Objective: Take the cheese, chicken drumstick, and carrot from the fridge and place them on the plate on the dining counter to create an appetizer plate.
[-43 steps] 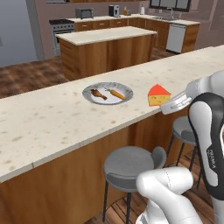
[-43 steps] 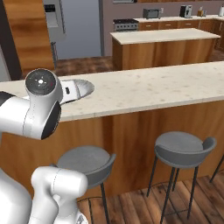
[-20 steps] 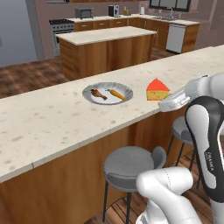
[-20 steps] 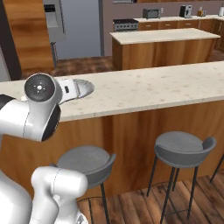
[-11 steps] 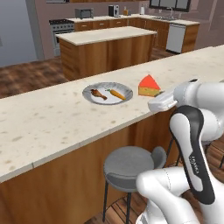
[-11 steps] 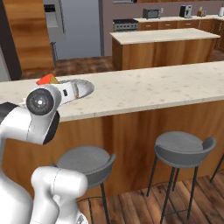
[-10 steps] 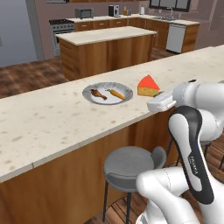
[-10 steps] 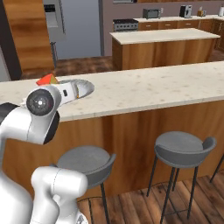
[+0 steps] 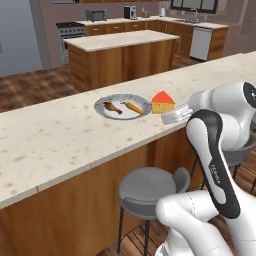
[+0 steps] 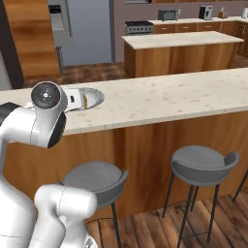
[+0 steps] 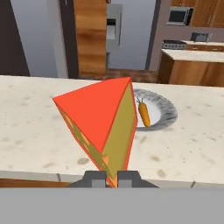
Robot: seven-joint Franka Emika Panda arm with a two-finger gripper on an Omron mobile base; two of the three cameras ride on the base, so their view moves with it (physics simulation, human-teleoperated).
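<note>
Reaching fwd over dining counter (image 9: 60,135), fingers (image 11: 95,178) clamping cheese (image 9: 162,102) beside plate (image 9: 105,111).

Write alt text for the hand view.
The gripper holds a cheese wedge, red rind up, above the speckled dining counter. Behind it, a grey plate carries a carrot.

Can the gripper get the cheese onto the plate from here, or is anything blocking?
Probably yes. The gripper is shut on the cheese, just beside the plate on the dining counter. The drumstick and carrot take up part of the plate.
</note>
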